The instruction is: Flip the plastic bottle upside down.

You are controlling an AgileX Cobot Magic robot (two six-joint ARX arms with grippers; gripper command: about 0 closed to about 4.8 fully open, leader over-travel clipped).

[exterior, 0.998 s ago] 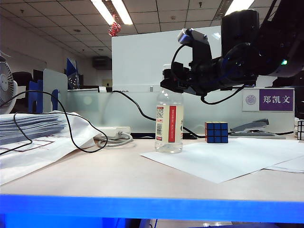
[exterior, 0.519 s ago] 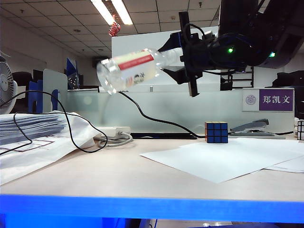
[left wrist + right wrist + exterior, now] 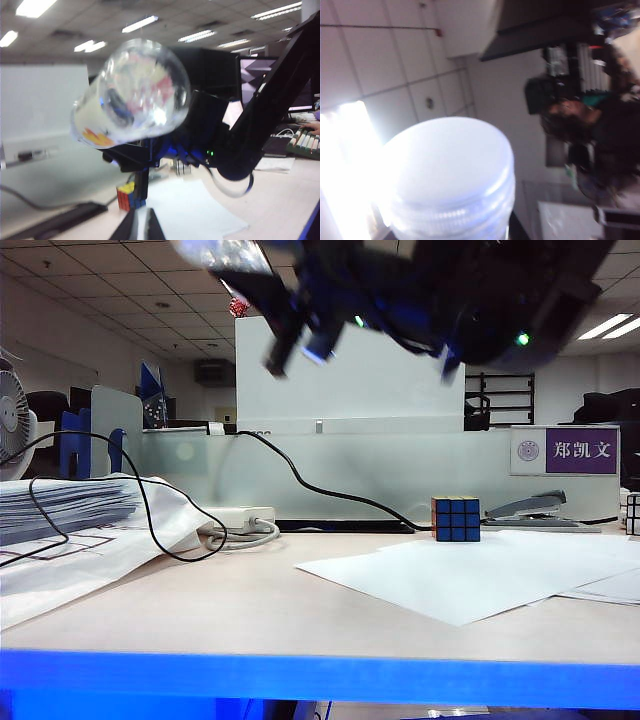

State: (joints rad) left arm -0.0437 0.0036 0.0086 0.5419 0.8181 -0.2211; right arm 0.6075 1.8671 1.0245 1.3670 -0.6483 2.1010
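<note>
Looking from the left wrist view, the plastic bottle's (image 3: 131,92) clear base was seen end-on, held high by the right gripper (image 3: 150,150); the right wrist view showed only its pale cap (image 3: 451,170). The left gripper's (image 3: 141,227) jaws were pressed together, empty. A second before, the bottle had stood upright on the bench (image 3: 250,610); it was now raised near the exterior view's top edge. A Rubik's cube (image 3: 455,519) and paper sheets (image 3: 470,575) lay below.

Clear glossy plastic bottle (image 3: 132,92), ribbed pale cap (image 3: 451,177); matt paper sheet (image 3: 470,575).
</note>
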